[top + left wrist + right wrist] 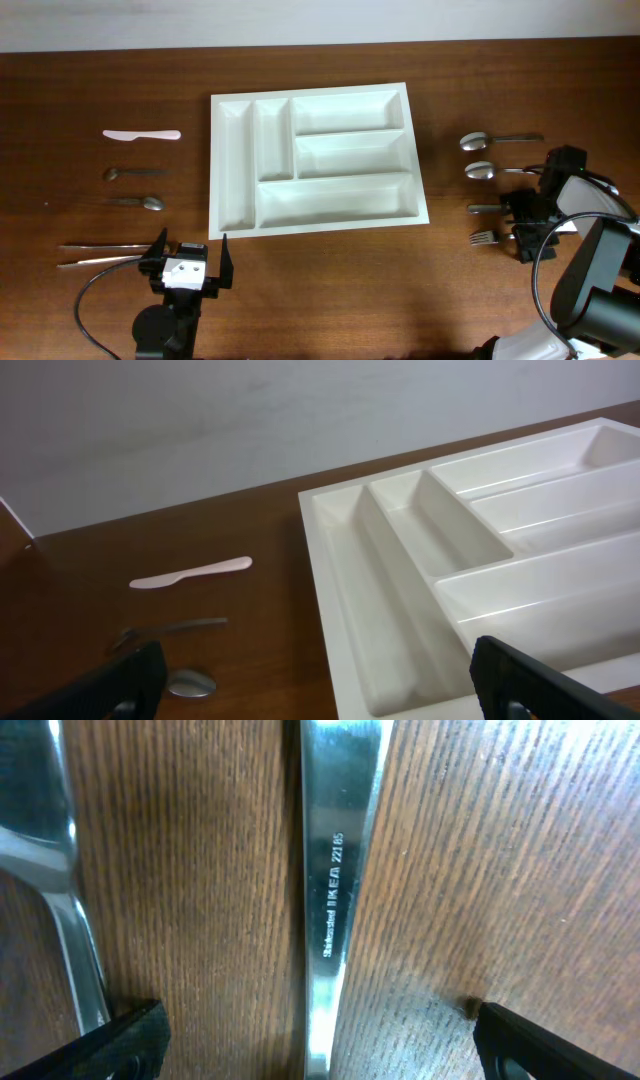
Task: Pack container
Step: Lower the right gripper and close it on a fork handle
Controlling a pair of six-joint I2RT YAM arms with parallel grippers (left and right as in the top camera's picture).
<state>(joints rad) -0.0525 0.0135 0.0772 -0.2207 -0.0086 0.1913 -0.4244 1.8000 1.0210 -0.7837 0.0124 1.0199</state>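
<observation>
While spreading the left pincer (pixel 192 243) wide and empty at the bench (pixel 330 290) front, beside metal tongs (pixel 100 252), with the white container (pixel 330 192) lying flat mid-bench, holding the right pincer (pixel 520 224) fully spread over a steel handle (pixel 335 870), gripping nothing.

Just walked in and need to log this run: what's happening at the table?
Two robot arms are set to pack the white tray, empty so far. The right gripper hangs low over a metal utensil handle on the table, jaws open either side, nothing gripped. The left gripper sits open by the tray's near left corner, holding nothing.
</observation>
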